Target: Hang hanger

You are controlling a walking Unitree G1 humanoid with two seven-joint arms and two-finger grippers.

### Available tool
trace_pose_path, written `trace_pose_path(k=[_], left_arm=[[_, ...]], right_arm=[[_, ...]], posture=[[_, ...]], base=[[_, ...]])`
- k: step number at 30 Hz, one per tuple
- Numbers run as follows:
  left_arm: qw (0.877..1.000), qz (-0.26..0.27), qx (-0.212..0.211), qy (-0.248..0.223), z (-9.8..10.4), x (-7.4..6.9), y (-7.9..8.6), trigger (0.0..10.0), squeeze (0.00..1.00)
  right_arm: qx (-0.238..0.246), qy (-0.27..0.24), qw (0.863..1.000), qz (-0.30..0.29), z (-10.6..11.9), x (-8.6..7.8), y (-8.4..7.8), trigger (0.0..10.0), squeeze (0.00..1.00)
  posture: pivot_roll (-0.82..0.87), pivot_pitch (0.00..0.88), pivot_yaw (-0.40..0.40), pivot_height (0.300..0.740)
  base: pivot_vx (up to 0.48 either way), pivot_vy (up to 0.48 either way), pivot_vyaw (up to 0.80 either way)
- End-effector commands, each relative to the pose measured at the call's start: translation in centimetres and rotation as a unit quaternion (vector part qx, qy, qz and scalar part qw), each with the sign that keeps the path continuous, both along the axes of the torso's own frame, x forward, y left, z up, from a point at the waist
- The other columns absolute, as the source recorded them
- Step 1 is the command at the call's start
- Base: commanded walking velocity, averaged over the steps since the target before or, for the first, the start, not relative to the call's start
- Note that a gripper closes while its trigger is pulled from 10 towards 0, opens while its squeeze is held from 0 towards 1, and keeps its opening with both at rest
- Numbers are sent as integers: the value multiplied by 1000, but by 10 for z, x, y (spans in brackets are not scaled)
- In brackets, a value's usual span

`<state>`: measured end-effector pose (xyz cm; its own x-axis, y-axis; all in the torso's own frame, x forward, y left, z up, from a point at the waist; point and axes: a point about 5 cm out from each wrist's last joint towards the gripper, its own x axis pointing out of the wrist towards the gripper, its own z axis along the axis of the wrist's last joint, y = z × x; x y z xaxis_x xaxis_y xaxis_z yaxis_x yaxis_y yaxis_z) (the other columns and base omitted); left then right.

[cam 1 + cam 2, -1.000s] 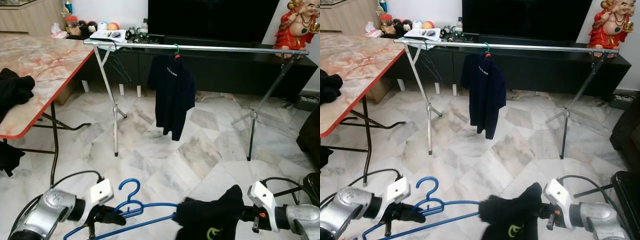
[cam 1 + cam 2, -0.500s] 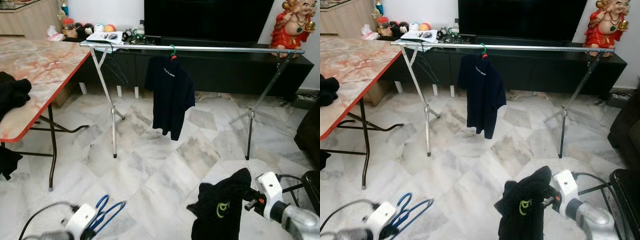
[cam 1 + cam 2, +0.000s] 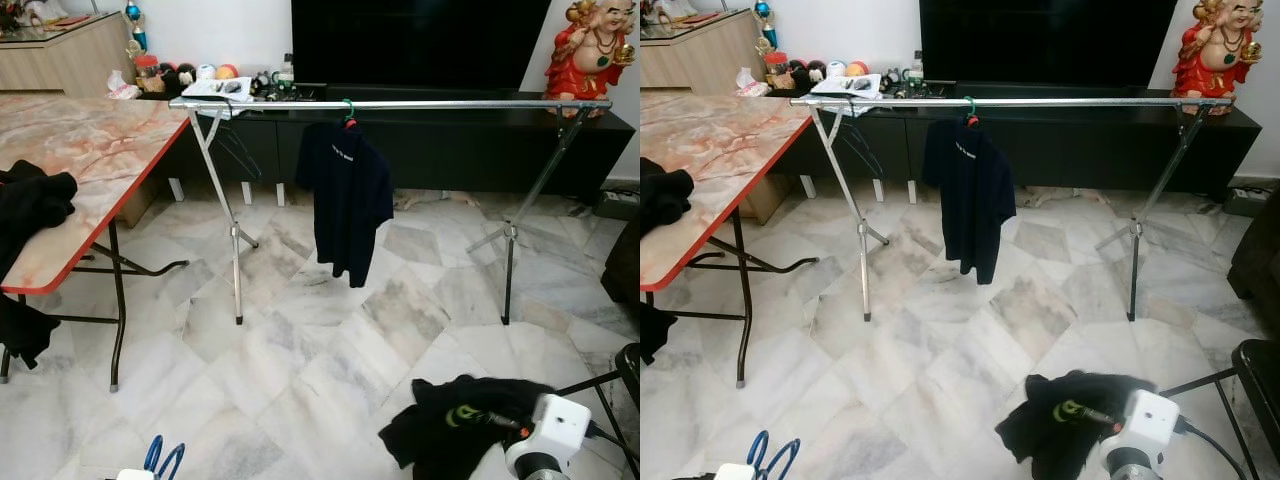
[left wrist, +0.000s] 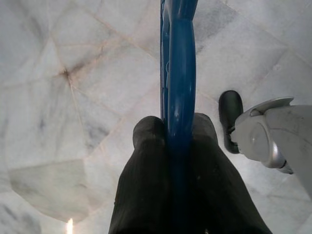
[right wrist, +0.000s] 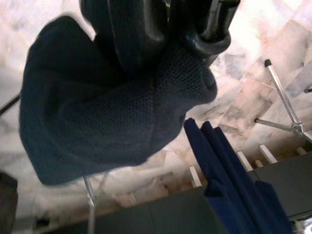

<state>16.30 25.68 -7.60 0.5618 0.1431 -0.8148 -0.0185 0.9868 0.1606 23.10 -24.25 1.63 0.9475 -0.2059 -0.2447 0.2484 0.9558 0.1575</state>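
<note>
Left gripper [image 4: 178, 129] clamped on the blue hanger [image 4: 179, 63], its bar running straight out between the fingers [image 4: 146, 146] over the marble floor [image 4: 73, 73]. Right gripper [image 5: 165, 34] pinched shut on a black garment [image 5: 107, 112] that hangs below it, well above the floor. Well ahead of both: metal rack [image 3: 400, 104], with a navy shirt [image 3: 348, 200] on a green hanger [image 3: 350, 107].
</note>
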Motion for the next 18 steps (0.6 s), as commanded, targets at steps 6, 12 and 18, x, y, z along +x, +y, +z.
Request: trace_pose_path(k=[6,12,18], left_arm=[[1000,26,2,-2,-1,-5,5,10000,0],[999,38,-7,-6,-2,-5,1,10000,0],[999,43,-11,-8,-3,-5,-2,10000,0]], right_arm=[[-44,-68,996,-43,33,5,-7,10000,0],[-54,-47,997,-12,24,-9,10,10000,0],[-80,-41,994,56,20,-12,27,10000,0]], posture=[[8,13,34,740],[20,19,32,740],[19,18,30,740]], base=[[0,0,0],[0,0,0],[0,0,0]])
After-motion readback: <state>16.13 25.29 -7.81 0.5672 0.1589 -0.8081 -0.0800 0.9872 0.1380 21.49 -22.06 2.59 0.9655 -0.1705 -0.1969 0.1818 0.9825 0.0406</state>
